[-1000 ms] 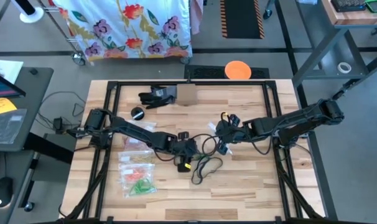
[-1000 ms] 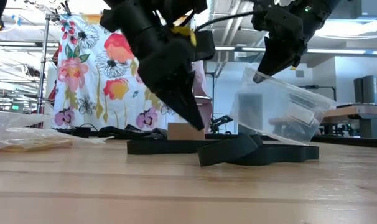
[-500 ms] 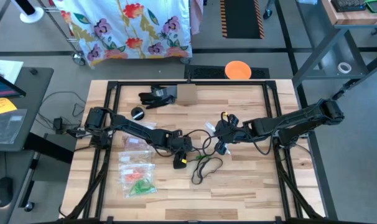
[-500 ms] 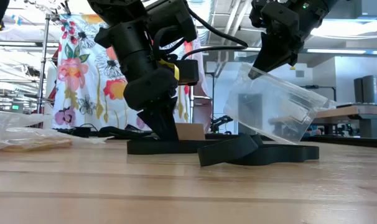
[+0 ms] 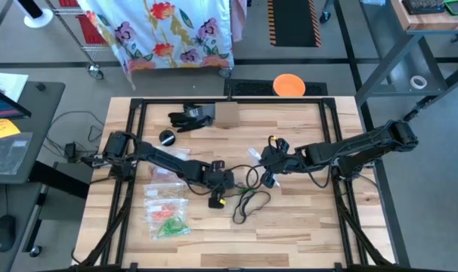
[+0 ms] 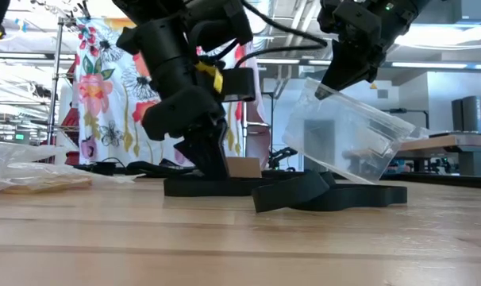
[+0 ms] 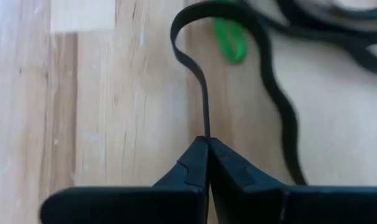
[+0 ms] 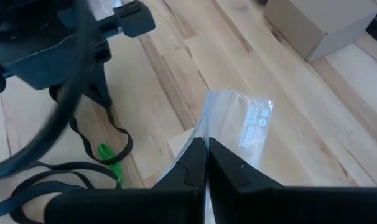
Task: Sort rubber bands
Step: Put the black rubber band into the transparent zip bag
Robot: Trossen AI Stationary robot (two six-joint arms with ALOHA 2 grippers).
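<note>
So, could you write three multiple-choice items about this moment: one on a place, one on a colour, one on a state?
1. Where is the green band?
A. On the table, beside the black loop
B. Inside a bag
C. On the floor

2. What colour is the disc on the floor beyond the table?
A. Blue
B. White
C. Orange

3. What is the state of the right end effector?
A. Open, holding nothing
B. Shut on the clear bag
C. Shut on a box

Answers:
1 A: the left wrist view shows it lying on the wood next to the loop.
2 C: the high view shows an orange disc.
3 B: the right wrist view shows the fingers closed on the bag's edge.
</note>
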